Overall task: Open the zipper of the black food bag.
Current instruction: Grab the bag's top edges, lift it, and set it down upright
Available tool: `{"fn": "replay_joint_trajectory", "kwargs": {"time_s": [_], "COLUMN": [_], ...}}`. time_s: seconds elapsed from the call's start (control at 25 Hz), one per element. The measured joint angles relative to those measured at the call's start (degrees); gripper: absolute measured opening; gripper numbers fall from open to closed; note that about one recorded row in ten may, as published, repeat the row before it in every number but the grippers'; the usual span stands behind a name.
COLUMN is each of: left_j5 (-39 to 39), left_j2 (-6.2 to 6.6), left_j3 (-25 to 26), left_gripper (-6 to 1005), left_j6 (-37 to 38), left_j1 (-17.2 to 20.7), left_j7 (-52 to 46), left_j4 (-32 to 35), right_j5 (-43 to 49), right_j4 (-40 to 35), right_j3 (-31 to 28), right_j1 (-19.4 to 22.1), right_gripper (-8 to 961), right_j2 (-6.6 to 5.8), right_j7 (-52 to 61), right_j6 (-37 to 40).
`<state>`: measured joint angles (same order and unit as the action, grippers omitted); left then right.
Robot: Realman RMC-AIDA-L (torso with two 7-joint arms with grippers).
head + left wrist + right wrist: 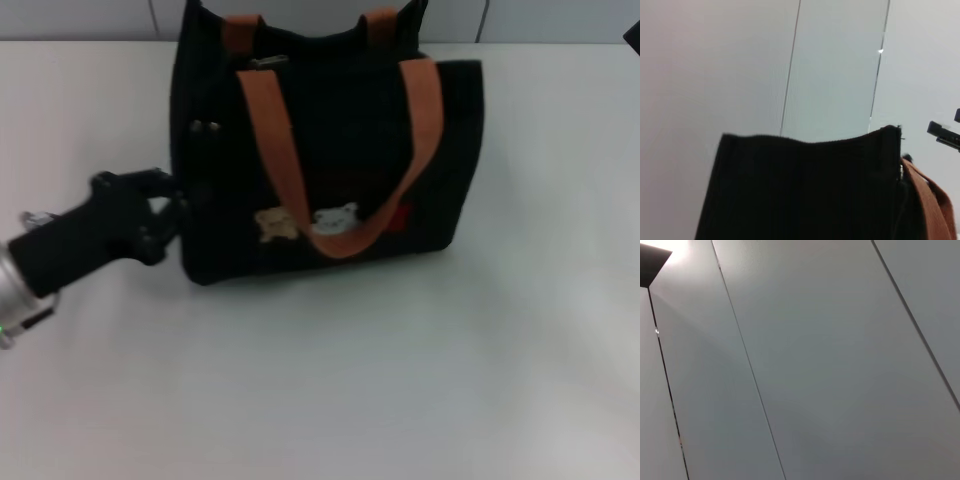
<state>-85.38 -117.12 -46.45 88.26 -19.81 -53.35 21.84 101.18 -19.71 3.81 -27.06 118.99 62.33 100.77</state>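
One broad white counter carries everything, and the black food bag stands upright on it toward the far edge, its bear patches facing the robot. Orange-brown handles droop over that near face, one loop hanging down past the patches. Against the bag's left end sits the left end effector, low down near the bottom corner; its fingers are nearly closed and pinching the fabric, though black on black makes the gap hard to read. That hold is moving the bag, not bracing it. From the left wrist view the bag's end panel and one strap show. Along the bag's top runs the zipper, apparently closed, with a small silver pull tab lying near the left handle root. The right end effector's fingertips show at the right edge of the left wrist view; its camera sees only wall panels.
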Motion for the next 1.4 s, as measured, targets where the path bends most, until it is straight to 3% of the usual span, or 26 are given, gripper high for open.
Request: {"fn": "replay_joint_trajectory", "kwargs": {"time_s": [0.08,0.12,0.16,0.32,0.48,0.6,0.76,1.04,1.4], "left_j5": [-0.14,-0.22,-0.22,-0.29,-0.69,-0.74,-1.40,-11.80,-12.41], "left_j2": [1.31,2.70,2.70,5.25,5.91,5.44,4.04,-1.27,-1.50], "left_j3": [0.05,0.06,0.06,1.21,4.00,4.42,2.98,1.44,-1.00], "left_gripper": [112,112,112,113,113,112,112,113,107], "left_j6": [1.71,3.10,3.10,5.99,9.58,12.73,15.29,15.27,15.54], "left_j1": [1.27,1.97,1.97,2.63,3.07,3.16,2.53,-1.09,-3.22], "left_j7": [-0.83,-1.92,-1.92,-5.90,-10.87,-13.69,-13.28,-7.55,-5.63], "left_j4": [3.60,6.49,6.49,13.95,25.78,33.99,37.06,34.09,30.45], "right_j5": [-0.02,-0.05,-0.05,-0.11,-0.11,-0.11,-0.11,0.24,0.55], "right_j4": [0.08,0.28,0.28,0.55,1.44,1.73,2.33,4.14,5.29], "right_j3": [-0.02,-0.03,-0.03,-0.03,-0.03,-0.03,0.02,0.93,13.66], "right_j1": [0.08,0.22,0.22,0.50,0.59,0.63,1.08,1.35,-1.11], "right_gripper": [811,811,811,811,811,811,811,810,810], "right_j2": [0.01,0.01,0.01,0.02,0.09,0.10,0.10,0.11,0.25], "right_j7": [-0.02,-0.03,-0.03,-0.05,-0.13,-0.14,-0.28,-5.37,-16.33], "right_j6": [0.19,0.28,0.28,0.42,0.23,0.11,0.06,-0.20,-3.96]}}
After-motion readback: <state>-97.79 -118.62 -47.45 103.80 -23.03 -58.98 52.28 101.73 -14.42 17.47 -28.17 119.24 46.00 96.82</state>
